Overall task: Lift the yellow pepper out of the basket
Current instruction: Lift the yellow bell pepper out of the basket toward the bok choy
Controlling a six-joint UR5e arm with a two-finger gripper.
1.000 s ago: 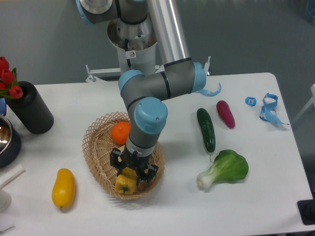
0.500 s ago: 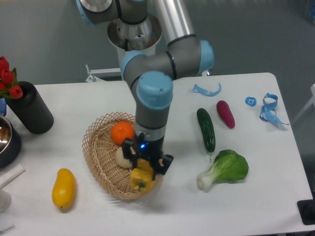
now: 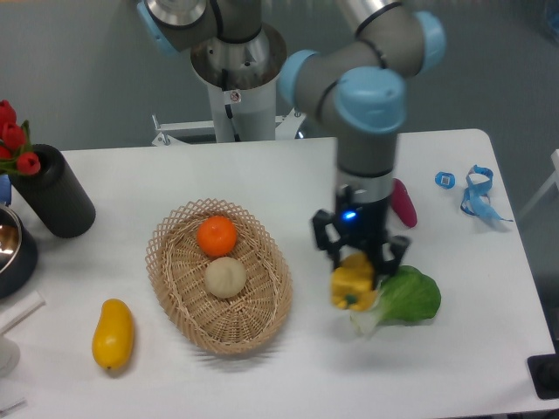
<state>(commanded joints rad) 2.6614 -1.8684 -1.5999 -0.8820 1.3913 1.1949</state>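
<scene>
Yellow bell pepper [image 3: 353, 286], small and blocky, hangs clamped between the fingers of the black two-finger gripper [image 3: 356, 272], off the table and outside the basket; at its 3 o'clock, partly behind it, lies a green leafy bok choy [image 3: 409, 298]; at 9 o'clock sits the oval tan woven wicker basket [image 3: 171, 281], holding a round orange fruit [image 3: 217, 236] and a pale beige round ball [image 3: 225, 278]; a smooth elongated yellow-orange fruit [image 3: 113, 333] lies at the basket's 8 o'clock.
</scene>
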